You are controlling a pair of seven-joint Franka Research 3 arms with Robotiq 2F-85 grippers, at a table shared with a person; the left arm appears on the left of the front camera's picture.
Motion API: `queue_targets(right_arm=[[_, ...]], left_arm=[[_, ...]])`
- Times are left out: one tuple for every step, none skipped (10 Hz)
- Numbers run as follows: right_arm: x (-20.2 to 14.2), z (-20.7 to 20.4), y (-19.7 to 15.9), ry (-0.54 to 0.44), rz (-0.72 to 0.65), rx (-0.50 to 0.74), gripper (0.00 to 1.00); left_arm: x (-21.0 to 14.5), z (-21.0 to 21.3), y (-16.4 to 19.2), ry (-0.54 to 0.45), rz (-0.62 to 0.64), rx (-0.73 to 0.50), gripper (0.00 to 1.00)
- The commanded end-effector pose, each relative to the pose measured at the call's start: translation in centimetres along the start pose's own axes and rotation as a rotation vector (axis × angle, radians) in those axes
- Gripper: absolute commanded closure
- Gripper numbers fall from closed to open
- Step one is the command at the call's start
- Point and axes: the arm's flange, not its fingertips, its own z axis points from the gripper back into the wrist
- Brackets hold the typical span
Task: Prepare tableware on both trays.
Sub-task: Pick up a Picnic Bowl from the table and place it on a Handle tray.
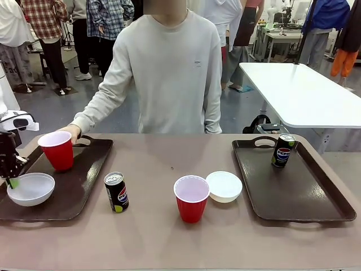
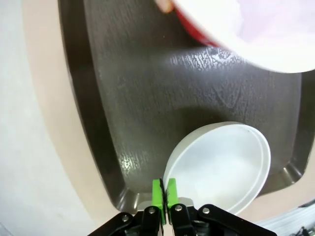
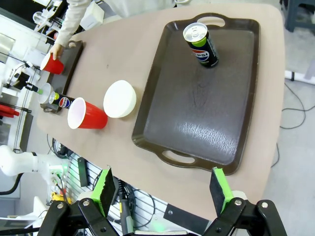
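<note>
Bowl [image 2: 221,164] on left tray [image 2: 133,98], rim pinched in left claw [image 2: 164,186]

Each tray [image 1: 304,192] is dark brown, the table [image 1: 158,237] tan. Each cup [image 1: 192,206] is red with white inside, each bowl [image 1: 31,189] white, each can [image 1: 117,193] black-and-blue.

What we lose at edges and behind things

In the left wrist view the red cup [image 2: 246,34] runs off the top edge as a soft blur, with a fingertip [image 2: 165,5] cut off beside it. The near rim of the bowl [image 2: 221,162] is hidden between the left gripper's [image 2: 164,189] closed pads. From the front, we lose the left end of the left tray [image 1: 84,169] at the picture's edge, and the cup hides most of the person's hand [image 1: 72,131].
</note>
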Motion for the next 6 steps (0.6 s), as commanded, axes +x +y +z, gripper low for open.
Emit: queue_targets(right_arm=[[0.0,-0.1,-0.2,0.002,-0.002,0.004,0.00],[0.0,-0.1,-0.2,0.002,-0.002,0.004,0.00],[0.0,-0.1,-0.2,0.002,-0.002,0.004,0.00],[0.0,-0.1,-0.2,0.002,-0.002,0.004,0.00],[0.0,-0.1,-0.2,0.002,-0.002,0.004,0.00],[0.0,-0.1,-0.2,0.002,-0.002,0.004,0.00]], left_arm=[[-0.2,0.2,0.1,-0.020,-0.010,0.049,0.93],[-0.2,0.2,0.0,-0.011,-0.022,0.062,0.37],[-0.2,0.2,0.0,-0.006,-0.019,0.064,0.33],[-0.2,0.2,0.0,-0.004,-0.015,0.067,0.17],[-0.1,0.7,0.0,-0.004,-0.010,0.054,0.13],[0.1,2.0,-0.4,-0.043,-0.027,0.031,0.00]])
